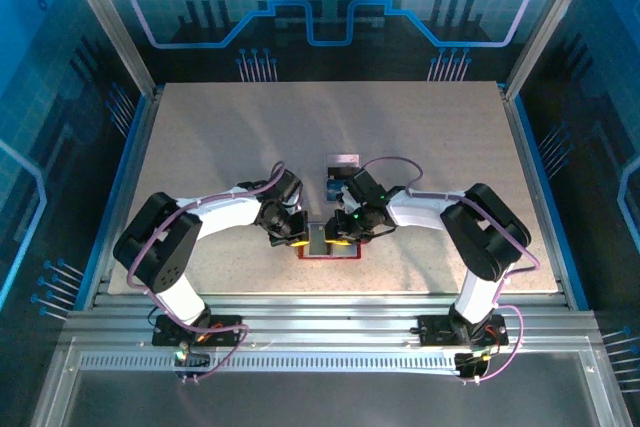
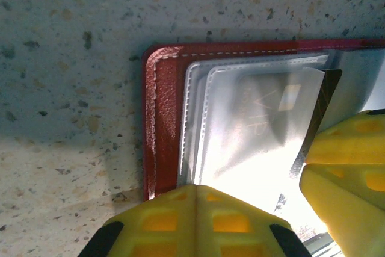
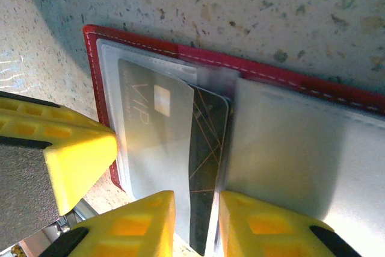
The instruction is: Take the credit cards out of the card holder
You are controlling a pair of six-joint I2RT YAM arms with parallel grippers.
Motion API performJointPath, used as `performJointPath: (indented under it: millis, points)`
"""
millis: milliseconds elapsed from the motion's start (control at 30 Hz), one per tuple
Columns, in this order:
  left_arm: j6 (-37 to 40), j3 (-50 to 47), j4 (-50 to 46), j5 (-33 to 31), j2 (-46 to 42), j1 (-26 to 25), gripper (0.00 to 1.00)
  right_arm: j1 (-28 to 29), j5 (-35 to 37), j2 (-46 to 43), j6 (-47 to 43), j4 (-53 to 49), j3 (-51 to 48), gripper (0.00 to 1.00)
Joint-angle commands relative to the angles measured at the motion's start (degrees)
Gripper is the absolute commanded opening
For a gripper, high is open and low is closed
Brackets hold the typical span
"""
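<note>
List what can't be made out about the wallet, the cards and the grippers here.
- Top view: the wallet is small and mostly covered by the left gripper and right gripper.
- Right wrist view: the bottom edge cuts off the right gripper's fingers, so a grip on the dark card is unclear.
- Left wrist view: glare on the clear pockets hides any further cards.

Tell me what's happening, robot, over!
Left fingers shut, at card holder's edge. Right fingers astride dark card, grip unclear. VIP card in its pocket. Pale card, blue card out on table.
</note>
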Motion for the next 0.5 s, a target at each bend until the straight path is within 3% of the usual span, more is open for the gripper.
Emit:
performJointPath:
  millis: [0, 467]
  points:
    - [1.21, 0.51, -1.46, -0.72, 0.71, -0.41, 0.00, -0.69, -0.80, 0.46, 0.80, 0.50, -0.90, 0.26]
    - [1.01, 0.52, -1.54, -0.49, 1.25, -0.46, 0.00, -0.82, -1.10, 0.97, 0.78, 0.63, -0.90, 0.26]
